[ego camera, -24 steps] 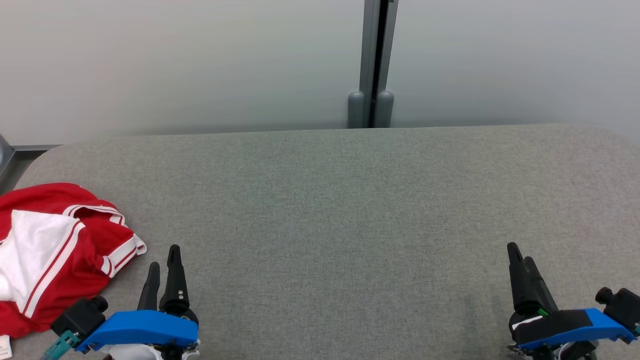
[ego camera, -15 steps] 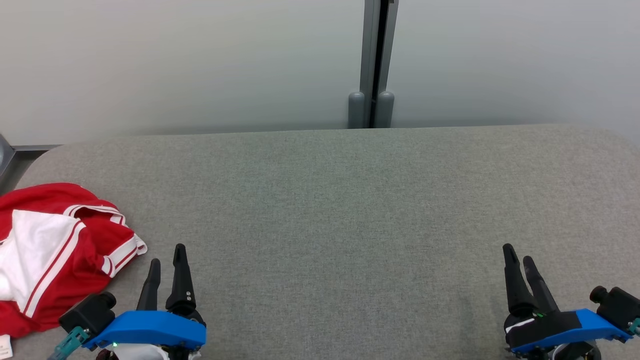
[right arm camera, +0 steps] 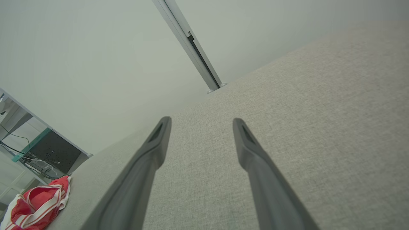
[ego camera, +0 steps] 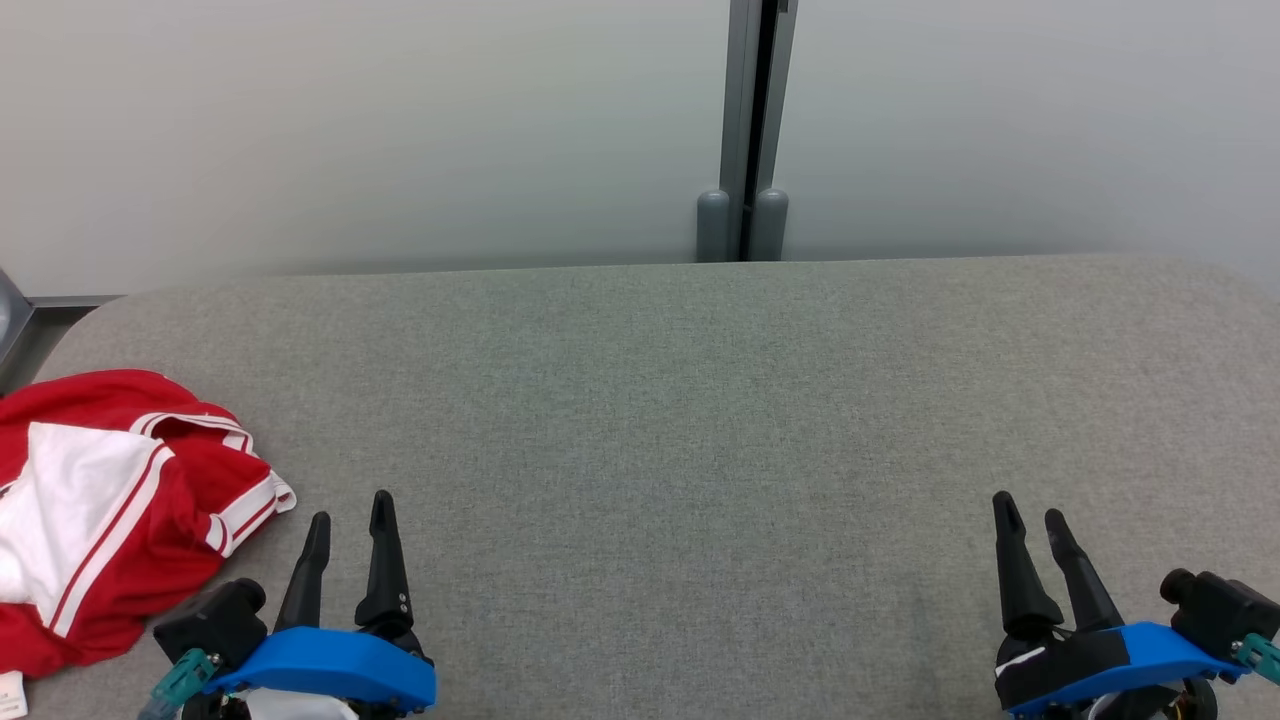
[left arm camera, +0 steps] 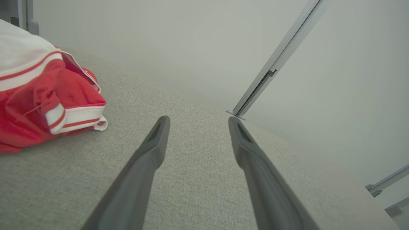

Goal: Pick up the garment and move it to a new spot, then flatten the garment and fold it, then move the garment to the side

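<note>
The garment (ego camera: 110,510) is a red and white striped piece, crumpled in a heap at the left edge of the grey table (ego camera: 680,400). It also lies at the upper left of the left wrist view as garment (left arm camera: 41,95) and far off at the lower left of the right wrist view as garment (right arm camera: 35,204). My left gripper (ego camera: 350,505) hovers just right of the heap, open and empty, its gripper (left arm camera: 196,119) fingers spread over bare cloth. My right gripper (ego camera: 1028,505) stands open and empty near the table's right front, seen too as gripper (right arm camera: 201,120).
A pale wall with a grey vertical post (ego camera: 745,130) rises behind the table. A shelf with a dark box and cables (right arm camera: 48,150) stands beyond the table's left end. The table's rounded left corner (ego camera: 80,320) lies close to the garment.
Both grippers have turned a little, almost on the spot. The garment lies as before.
</note>
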Robot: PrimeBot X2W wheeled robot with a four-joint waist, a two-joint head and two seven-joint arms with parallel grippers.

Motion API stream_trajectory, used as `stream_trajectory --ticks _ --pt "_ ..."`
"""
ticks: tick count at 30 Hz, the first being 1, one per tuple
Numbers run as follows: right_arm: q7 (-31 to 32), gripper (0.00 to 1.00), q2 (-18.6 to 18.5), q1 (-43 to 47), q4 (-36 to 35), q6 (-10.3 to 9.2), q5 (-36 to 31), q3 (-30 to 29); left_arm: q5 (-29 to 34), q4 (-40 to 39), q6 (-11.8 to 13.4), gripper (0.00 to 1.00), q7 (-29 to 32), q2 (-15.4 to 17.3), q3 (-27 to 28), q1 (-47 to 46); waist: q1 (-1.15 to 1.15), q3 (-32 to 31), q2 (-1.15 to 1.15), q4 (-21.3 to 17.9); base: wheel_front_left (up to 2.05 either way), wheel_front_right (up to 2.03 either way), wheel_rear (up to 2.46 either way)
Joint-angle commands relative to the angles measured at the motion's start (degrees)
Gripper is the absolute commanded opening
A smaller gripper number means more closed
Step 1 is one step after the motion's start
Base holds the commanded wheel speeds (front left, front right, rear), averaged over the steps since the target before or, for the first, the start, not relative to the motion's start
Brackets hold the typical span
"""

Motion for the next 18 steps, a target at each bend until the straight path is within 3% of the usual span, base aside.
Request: stream_trajectory --ticks 1,18 --pt "-0.67 1.00 -0.45 0.04 -0.27 0.10 -2.36 0.14 2.08 -0.21 0.37 1.00 -0.70 0.50 -0.35 -0.09 0.00 -0.02 0.00 -0.02 0.00 0.00 0.00" --pt "-2.41 1.00 -0.50 -0.05 -0.05 0.12 -14.40 0.85 11.50 0.97 1.22 1.00 -3.01 1.05 -2.34 -0.25 0.00 0.06 0.00 0.04 0.00 0.00 0.00"
